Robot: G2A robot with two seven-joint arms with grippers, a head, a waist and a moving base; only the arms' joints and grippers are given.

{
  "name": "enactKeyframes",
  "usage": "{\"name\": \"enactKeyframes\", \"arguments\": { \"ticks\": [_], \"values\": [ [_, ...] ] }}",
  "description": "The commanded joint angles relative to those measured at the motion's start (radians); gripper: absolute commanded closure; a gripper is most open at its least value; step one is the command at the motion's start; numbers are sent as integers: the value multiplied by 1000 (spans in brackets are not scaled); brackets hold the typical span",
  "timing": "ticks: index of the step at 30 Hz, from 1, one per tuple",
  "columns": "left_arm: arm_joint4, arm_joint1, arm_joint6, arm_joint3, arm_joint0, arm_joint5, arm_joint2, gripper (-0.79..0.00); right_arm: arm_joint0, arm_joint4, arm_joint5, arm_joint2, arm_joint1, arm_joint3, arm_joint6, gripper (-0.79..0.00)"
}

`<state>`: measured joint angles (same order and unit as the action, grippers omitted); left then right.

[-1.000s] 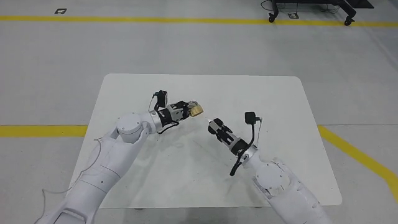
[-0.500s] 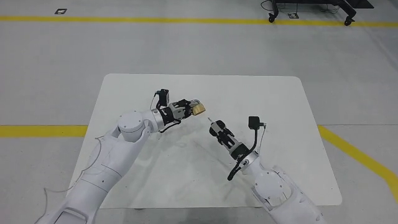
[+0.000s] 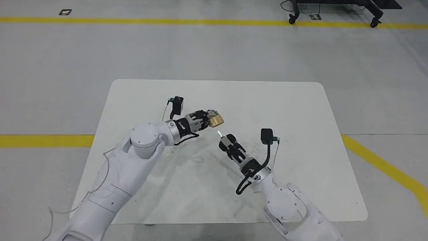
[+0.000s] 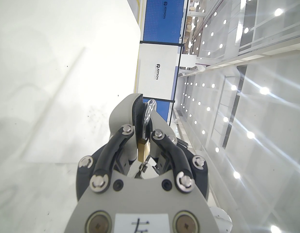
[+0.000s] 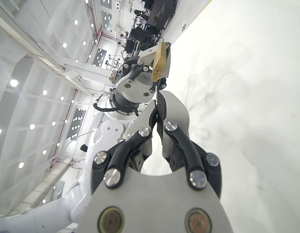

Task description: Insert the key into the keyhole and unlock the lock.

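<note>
Left gripper (image 3: pixel 206 118) and right gripper (image 3: pixel 226 140) each pinch something above the smooth white table (image 3: pixel 294 107).
We see the left's black ribbed pads (image 4: pixel 138 112) squeezing the blocky brass lock (image 3: pixel 214 118) with its curved silvery shackle (image 4: pixel 149 107). The right's pads press together on the thin, pale key (image 5: pixel 155 88), its tip just beside the lock's base.

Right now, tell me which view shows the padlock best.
The right wrist view: the padlock shows unobstructed, keyhole end toward the camera. The left wrist view shows a brass sliver inside the left end effector; the top view, a small brass block.
</note>
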<state>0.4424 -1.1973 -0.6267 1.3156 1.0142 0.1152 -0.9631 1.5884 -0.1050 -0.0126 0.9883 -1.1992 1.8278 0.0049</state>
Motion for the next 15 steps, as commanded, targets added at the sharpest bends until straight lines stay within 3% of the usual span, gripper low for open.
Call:
{"name": "enactKeyframes", "arguments": {
  "ticks": [1,6,15],
  "values": [
    [-4,-1,-3,2,2,1,0,0,-1,-2,11,-9,-4,3,-15,0],
    [-1,-2,-5,6,8,-3,-10,0,-15,13,24,-22,-18,-7,-79,0],
    [-18,-4,-14,15,14,5,-16,0,-29,21,32,-29,-31,-27,-84,0]
  ]
}}
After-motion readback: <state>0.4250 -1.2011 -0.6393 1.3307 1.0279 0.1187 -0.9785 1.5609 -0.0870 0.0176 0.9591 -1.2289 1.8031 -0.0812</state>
